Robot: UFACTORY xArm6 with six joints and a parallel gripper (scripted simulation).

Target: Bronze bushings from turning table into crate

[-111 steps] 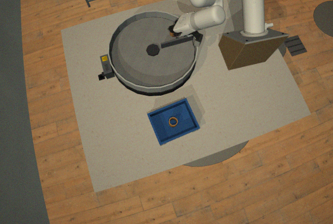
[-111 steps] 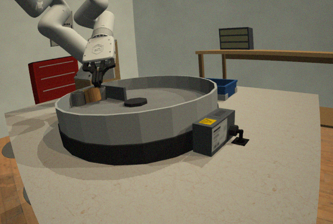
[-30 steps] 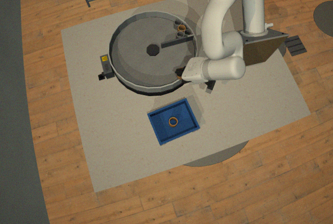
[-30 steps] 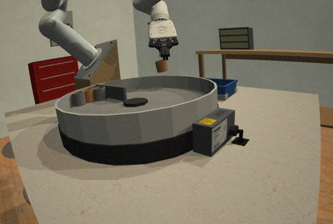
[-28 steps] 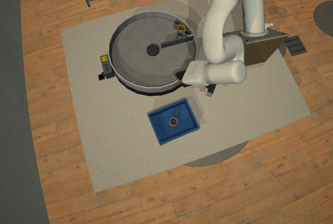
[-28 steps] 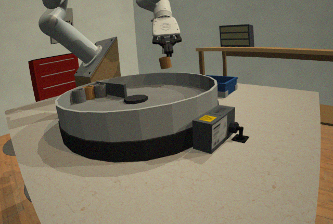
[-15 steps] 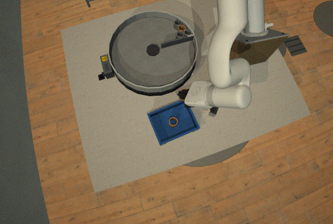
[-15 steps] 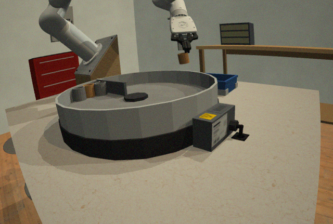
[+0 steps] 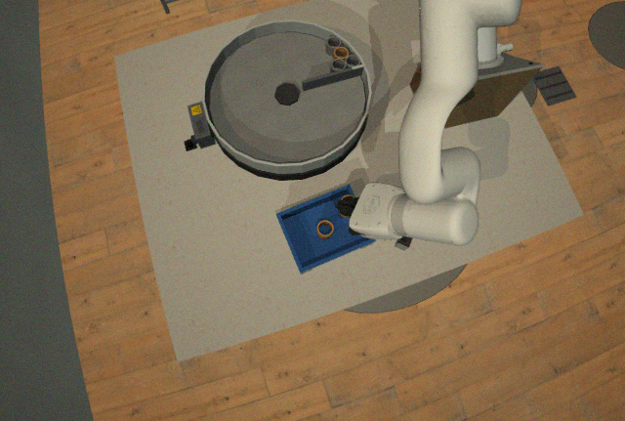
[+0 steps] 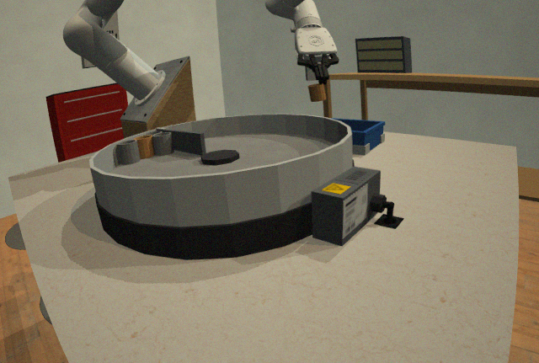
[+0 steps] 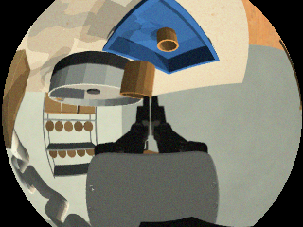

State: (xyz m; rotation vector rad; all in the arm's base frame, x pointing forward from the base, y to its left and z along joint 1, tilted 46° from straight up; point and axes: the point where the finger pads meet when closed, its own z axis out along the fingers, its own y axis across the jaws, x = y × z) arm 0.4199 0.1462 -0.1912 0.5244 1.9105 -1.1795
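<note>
While the gripper [image 9: 346, 205] hangs over the crate [image 9: 295, 239], one bronze bushing [image 9: 324, 229] lies inside. Outside view: it pinches a bronze bushing [image 10: 317, 93] by the wall. Wrist view: that bushing [image 11: 138, 79] sits above the crate [image 11: 135, 34].

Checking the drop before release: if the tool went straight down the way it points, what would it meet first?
Probably the blue crate's floor, near its right end. The tool, shut on a bronze bushing, hangs above it; depth is unclear.
</note>
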